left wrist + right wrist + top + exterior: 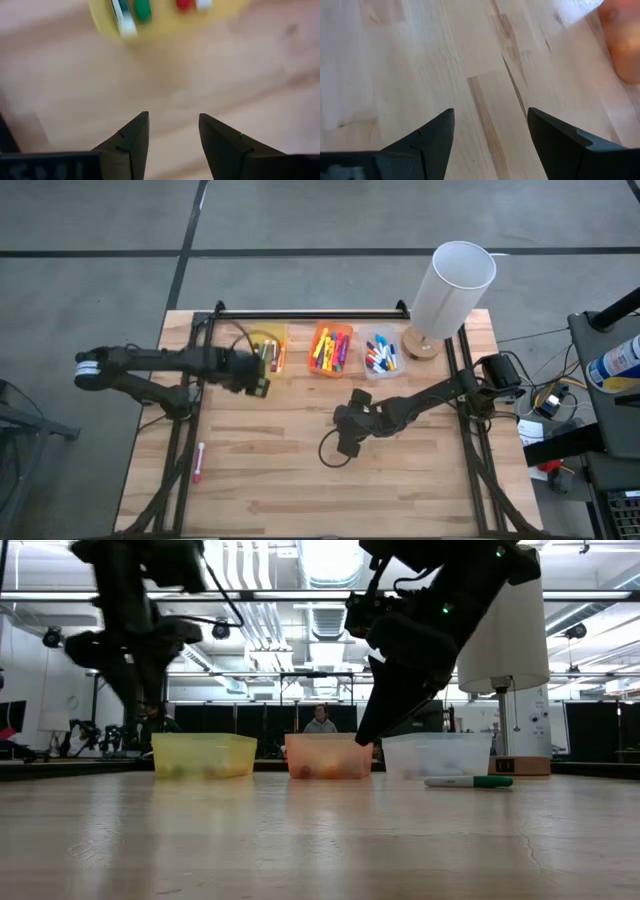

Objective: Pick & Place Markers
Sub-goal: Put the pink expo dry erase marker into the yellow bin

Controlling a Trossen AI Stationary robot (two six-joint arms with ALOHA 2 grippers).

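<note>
High view: a pink marker (199, 463) lies alone near the table's left edge, long axis running near-to-far, closer to the left gripper (262, 376) (beside the yellow bin (262, 338)). Wrist views: the left gripper and the right gripper (490, 132) both spread, empty.

- Left arm (150, 365): dark jointed links, white band at its outer end.
- Right arm (420, 402): dark links, black cable looped beside wrist.
- Fingers (432, 137): dark, wedge-shaped, tapering.
</note>
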